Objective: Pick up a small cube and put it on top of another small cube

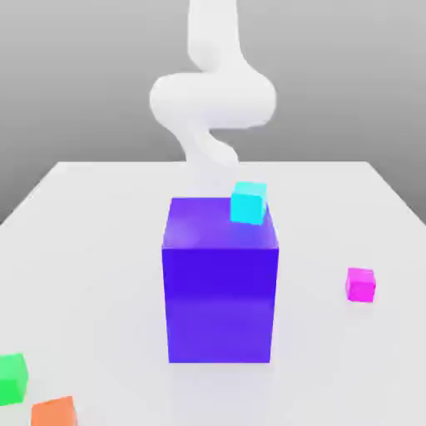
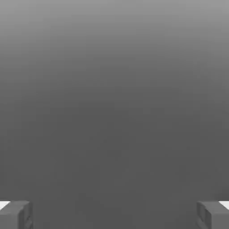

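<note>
The small magenta cube [image 1: 361,284] rests on the white table at the exterior view's right. The small green cube [image 1: 12,378] sits near the front edge at the exterior view's left. Behind the big blue-violet block [image 1: 220,281] the white arm [image 1: 212,96] rises in a curve. In the hand view my gripper [image 2: 114,214] is open: its two grey fingertips [image 2: 15,214] stand far apart with nothing between them, against a plain grey background.
A cyan cube [image 1: 249,202] sits on the top of the blue-violet block, at its far corner on the exterior view's right. An orange cube [image 1: 55,412] lies at the front edge next to the green one. The white table [image 1: 100,250] spreads around the block.
</note>
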Action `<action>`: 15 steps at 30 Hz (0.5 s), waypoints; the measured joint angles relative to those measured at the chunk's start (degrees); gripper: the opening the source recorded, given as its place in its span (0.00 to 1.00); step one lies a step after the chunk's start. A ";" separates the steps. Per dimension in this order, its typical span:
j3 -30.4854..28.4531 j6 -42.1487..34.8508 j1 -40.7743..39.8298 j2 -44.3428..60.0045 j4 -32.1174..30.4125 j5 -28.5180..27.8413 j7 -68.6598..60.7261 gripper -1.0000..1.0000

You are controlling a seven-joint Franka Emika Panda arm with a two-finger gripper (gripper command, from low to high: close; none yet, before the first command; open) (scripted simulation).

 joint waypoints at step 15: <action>3.37 13.01 19.82 19.27 -13.12 8.52 -16.59 0.50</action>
